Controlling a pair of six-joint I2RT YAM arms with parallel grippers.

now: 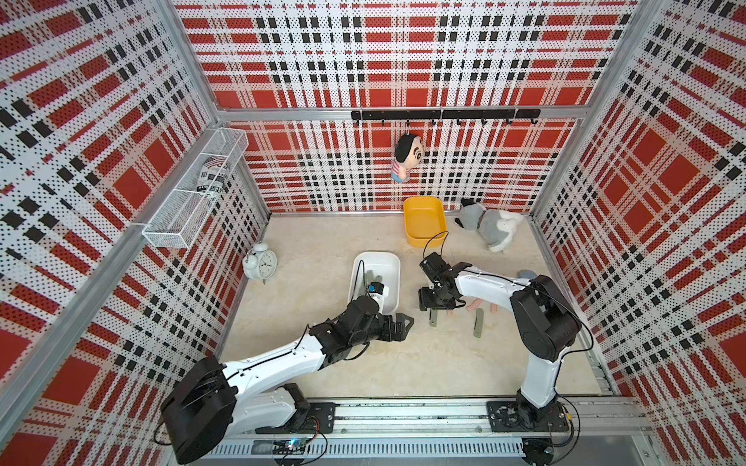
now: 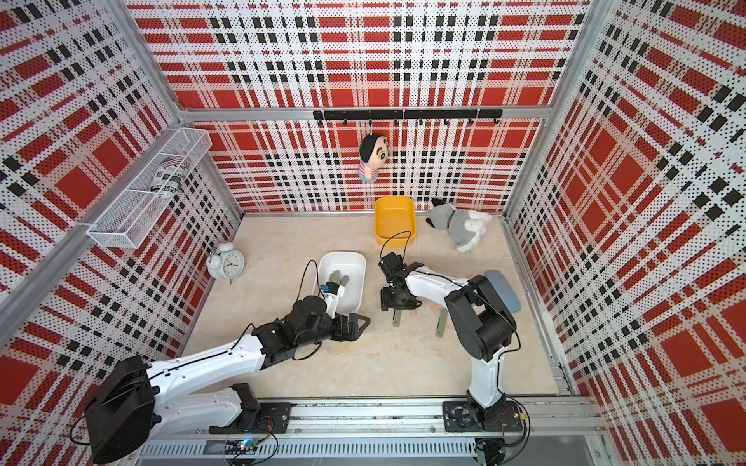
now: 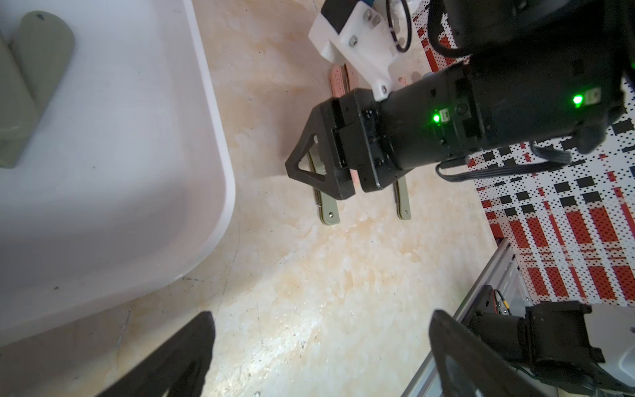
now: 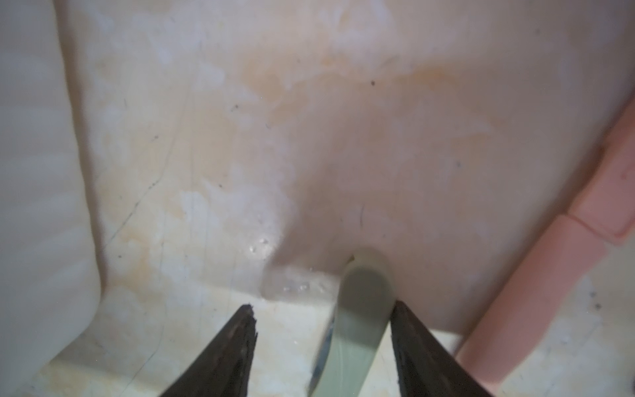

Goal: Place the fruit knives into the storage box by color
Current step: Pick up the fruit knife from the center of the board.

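Observation:
Two sage green fruit knives [image 1: 373, 278] lie in the white storage box [image 1: 377, 258], also visible in the left wrist view [image 3: 41, 51]. A yellow storage box [image 1: 424, 218] stands at the back with nothing showing in it. On the table lie two more green knives [image 1: 432, 318] [image 1: 478, 322] and several pink knives [image 1: 470, 307], partly hidden under the right arm. My right gripper [image 4: 323, 306] points down over the left green knife [image 4: 360, 309]. It is open, with one finger against the knife and the other apart. My left gripper [image 1: 403, 322] is wide open and holds nothing, by the white box's near corner.
An alarm clock [image 1: 260, 264] stands at the left wall. A plush dog [image 1: 490, 228] lies beside the yellow box, and a doll [image 1: 405, 157] hangs on the back wall. A grey-blue flat object [image 2: 502, 294] lies behind the right arm. A wire basket [image 1: 193, 189] hangs on the left wall.

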